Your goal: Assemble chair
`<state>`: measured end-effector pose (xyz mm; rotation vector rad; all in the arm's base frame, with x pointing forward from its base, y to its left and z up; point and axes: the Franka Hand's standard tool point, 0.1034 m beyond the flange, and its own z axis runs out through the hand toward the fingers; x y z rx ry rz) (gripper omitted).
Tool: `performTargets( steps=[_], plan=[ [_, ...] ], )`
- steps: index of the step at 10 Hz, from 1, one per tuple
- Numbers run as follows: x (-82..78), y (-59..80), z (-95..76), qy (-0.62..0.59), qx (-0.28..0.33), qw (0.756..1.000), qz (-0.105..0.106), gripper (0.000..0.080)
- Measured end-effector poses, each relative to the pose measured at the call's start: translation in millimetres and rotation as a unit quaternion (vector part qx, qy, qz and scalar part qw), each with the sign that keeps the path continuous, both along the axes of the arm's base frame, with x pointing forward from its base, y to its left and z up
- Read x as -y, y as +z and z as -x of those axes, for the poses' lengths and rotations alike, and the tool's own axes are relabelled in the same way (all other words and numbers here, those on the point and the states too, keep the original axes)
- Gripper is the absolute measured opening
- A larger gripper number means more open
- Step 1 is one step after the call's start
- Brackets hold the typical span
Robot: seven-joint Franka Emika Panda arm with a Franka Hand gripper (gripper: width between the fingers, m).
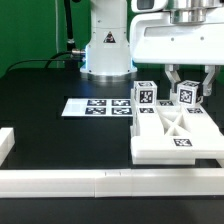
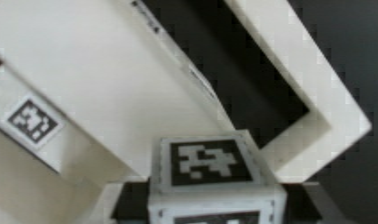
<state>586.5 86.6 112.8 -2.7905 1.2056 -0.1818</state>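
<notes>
- Risk, imo: the gripper [image 1: 186, 88] pinches a small tagged cube [image 1: 186, 95] with little margin, so it could twist or slip when lifted.
- It could also knock the second cube [image 1: 146, 97] close beside it.
- Chair parts are chunky white plastic: an X-braced frame [image 1: 180, 128] on the black table [image 1: 40, 90], toward the exterior view's right.

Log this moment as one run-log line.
phase: grasp | gripper: shut on small white tagged plastic cube | flat white X-braced plastic frame: on table, under cube | second tagged cube: free
</notes>
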Motion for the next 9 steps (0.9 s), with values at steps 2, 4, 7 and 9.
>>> performTargets(
  steps=[2,4,7,9],
  plan=[
    [-0.4,0.6,-1.1,-0.079,-0.001,0.997,-0.016,0.0284],
    [-0.2,1.1,-2.3,-0.139,-0.007,0.990,-0.033,0.0284],
    [-0.6,0.8,-2.3,-0.148,-0.007,0.988,-0.035,0.0377],
    [0.0,0.3,-1.2,-0.079,-0.008,0.997,-0.025,0.0622]
  ],
)
